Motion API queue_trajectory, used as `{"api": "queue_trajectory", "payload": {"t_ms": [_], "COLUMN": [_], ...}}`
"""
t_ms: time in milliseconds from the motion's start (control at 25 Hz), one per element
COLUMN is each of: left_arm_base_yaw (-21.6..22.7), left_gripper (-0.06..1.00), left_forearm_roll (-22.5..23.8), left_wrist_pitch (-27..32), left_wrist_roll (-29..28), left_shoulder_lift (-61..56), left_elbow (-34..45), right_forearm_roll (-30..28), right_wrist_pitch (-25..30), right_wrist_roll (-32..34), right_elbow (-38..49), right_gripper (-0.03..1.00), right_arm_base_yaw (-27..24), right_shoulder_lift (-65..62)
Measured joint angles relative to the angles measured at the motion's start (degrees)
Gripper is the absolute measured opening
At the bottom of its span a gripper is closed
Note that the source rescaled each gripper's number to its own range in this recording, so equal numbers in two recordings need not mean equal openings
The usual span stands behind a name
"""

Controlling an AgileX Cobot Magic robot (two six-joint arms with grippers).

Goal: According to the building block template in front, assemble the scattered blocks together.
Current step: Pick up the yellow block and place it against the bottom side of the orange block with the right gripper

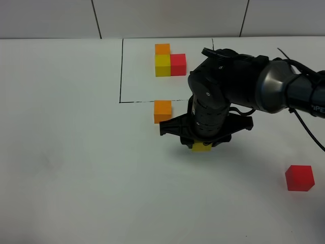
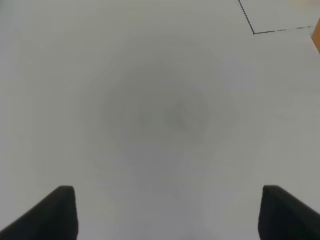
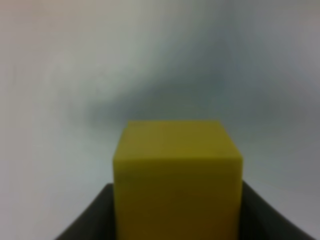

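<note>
The template (image 1: 169,61) is an orange, yellow and red L of small cubes inside a thin black outline at the back. The loose orange cube (image 1: 162,111) sits just below the outline's front line. My right gripper (image 1: 201,146) is shut on the loose yellow cube (image 1: 201,147), right of and nearer than the orange cube. In the right wrist view the yellow cube (image 3: 177,175) fills the space between the dark fingers. The loose red cube (image 1: 299,178) lies at the front right. My left gripper (image 2: 167,212) is open over bare table; it is out of the high view.
The white table (image 1: 76,152) spreads wide to the left and front. The outline's corner (image 2: 255,33) shows in the left wrist view, with an orange edge (image 2: 317,40) at the frame's border. The right arm's black body (image 1: 228,86) covers part of the outline.
</note>
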Motion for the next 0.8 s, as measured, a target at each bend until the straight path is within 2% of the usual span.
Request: {"api": "queue_trajectory", "payload": {"t_ms": [320,800], "left_arm_base_yaw": [0.0,0.0], "left_gripper": [0.71,0.71], "left_forearm_roll": [0.0,0.0], "left_wrist_pitch": [0.0,0.0], "left_wrist_roll": [0.0,0.0], "left_shoulder_lift": [0.0,0.0], "left_elbow": [0.0,0.0], "right_forearm_roll": [3.79,3.42], "right_wrist_pitch": [1.75,3.7], "right_wrist_roll": [-0.7,-2.21], "right_elbow": [-9.59,-21.02], "right_gripper": [0.01,0.01], "right_arm_base_yaw": [1.72,2.56], "right_shoulder_lift": [7.9,18.03]}}
